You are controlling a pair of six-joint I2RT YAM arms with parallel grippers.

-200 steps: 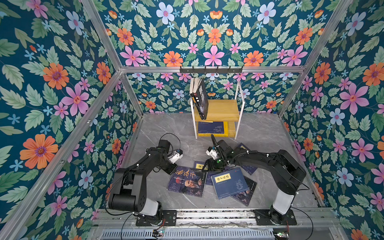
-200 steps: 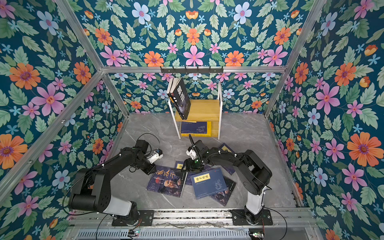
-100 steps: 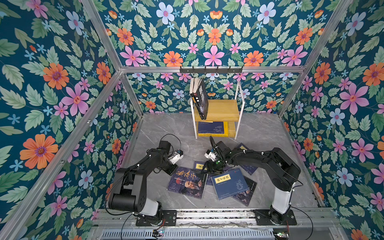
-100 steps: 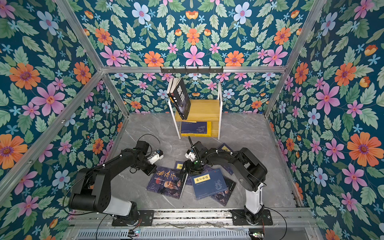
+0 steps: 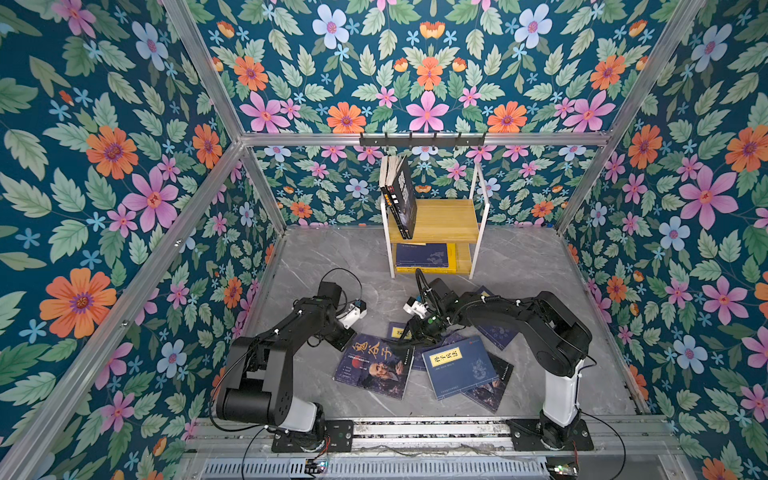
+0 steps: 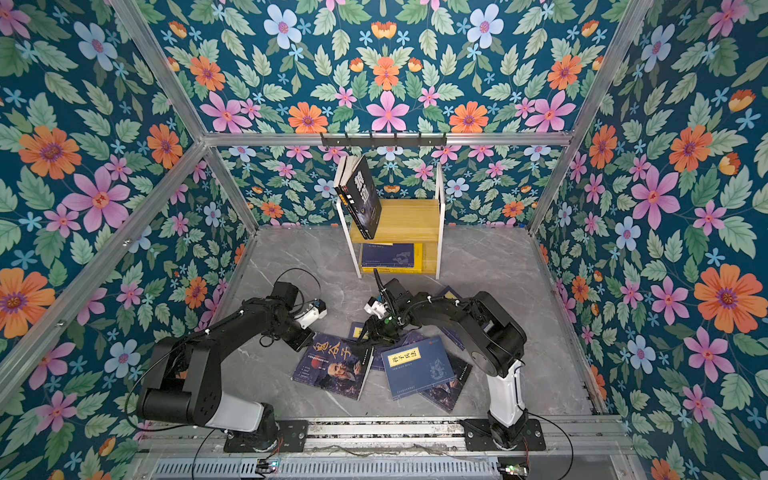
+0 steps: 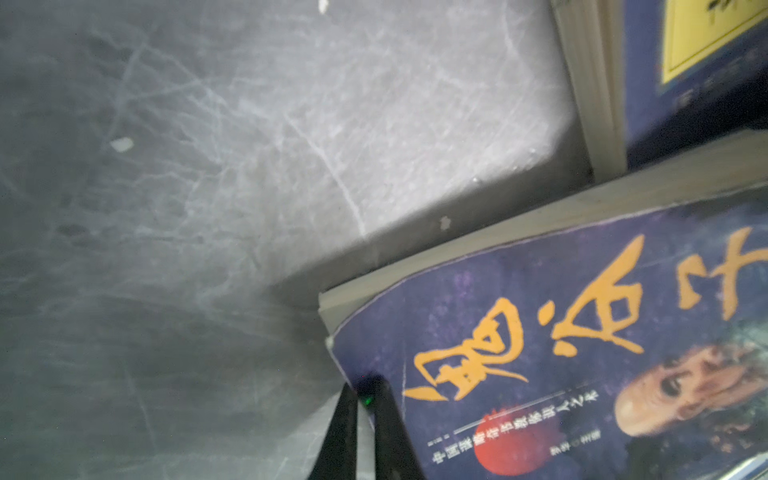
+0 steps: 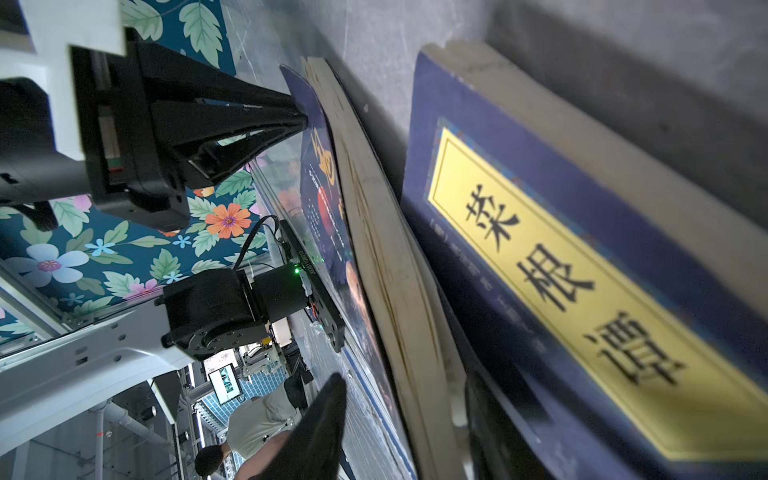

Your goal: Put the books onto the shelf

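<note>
A purple book with orange characters (image 5: 374, 365) (image 7: 582, 353) (image 8: 328, 216) lies on the floor. My left gripper (image 5: 347, 338) (image 7: 361, 390) is shut, its tip on that book's far-left corner. My right gripper (image 5: 409, 334) (image 8: 403, 399) is open astride the book's far edge, with one finger over the cover and one under the pages. A navy book with a yellow label (image 8: 561, 270) lies beside it. More books (image 5: 457, 365) (image 5: 490, 386) lie to the right. The shelf (image 5: 440, 216) stands behind, with two dark books (image 5: 401, 195) leaning on its top board and a navy book (image 5: 422, 254) lying below.
A black hook rail (image 5: 422, 141) hangs on the back wall above the shelf. Floral walls close in on three sides. The arms' base rail (image 5: 415, 432) runs along the front. Another navy book (image 5: 498, 332) lies under the right arm.
My right gripper has moved slightly left onto the purple book's far edge, and its jaws have narrowed. The left gripper has closed fully at the book's corner.
</note>
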